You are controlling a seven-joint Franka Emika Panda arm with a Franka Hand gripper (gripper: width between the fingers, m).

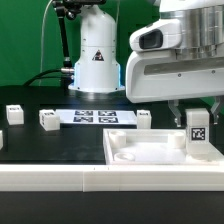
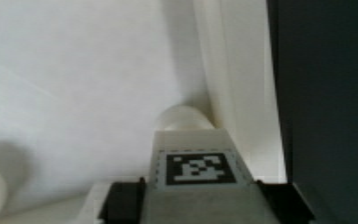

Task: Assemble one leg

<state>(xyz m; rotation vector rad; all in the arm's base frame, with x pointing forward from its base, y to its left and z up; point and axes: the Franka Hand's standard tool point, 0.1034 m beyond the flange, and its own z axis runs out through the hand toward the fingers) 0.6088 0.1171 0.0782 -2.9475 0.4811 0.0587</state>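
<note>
Leg: the leg (image 1: 197, 133) stands upright at the corner of the flat white panel (image 1: 140, 152) that lies on the exterior view's right. Its black-and-white tag faces the exterior camera.

Leg in the wrist view: the leg (image 2: 197, 160) runs away from the camera, tag face up. Its far end meets the panel (image 2: 69, 90) close to the panel's raised edge. Whether it is seated in a recess cannot be told.

Leg against tool: the leg sits directly under the gripper (image 1: 197, 118), between its two fingers. Most of the leg's body shows below the fingers.

Gripper: in the wrist view the gripper (image 2: 197, 200) has a dark finger pad (image 2: 123, 200) on each side of the leg. Each pad lies flush against a side face, with no gap visible. The jaws are narrowed to the leg's width and are gripping it.

Panel: it lies flat on the black table (image 1: 30, 140), with a shallow recess visible in its near corner.

Other posts: small white posts (image 1: 48, 119) sit apart on the table, well away from the gripper.

Marker board: the marker board (image 1: 95, 117) lies flat behind the panel, in front of the arm's white base (image 1: 97, 55).
</note>
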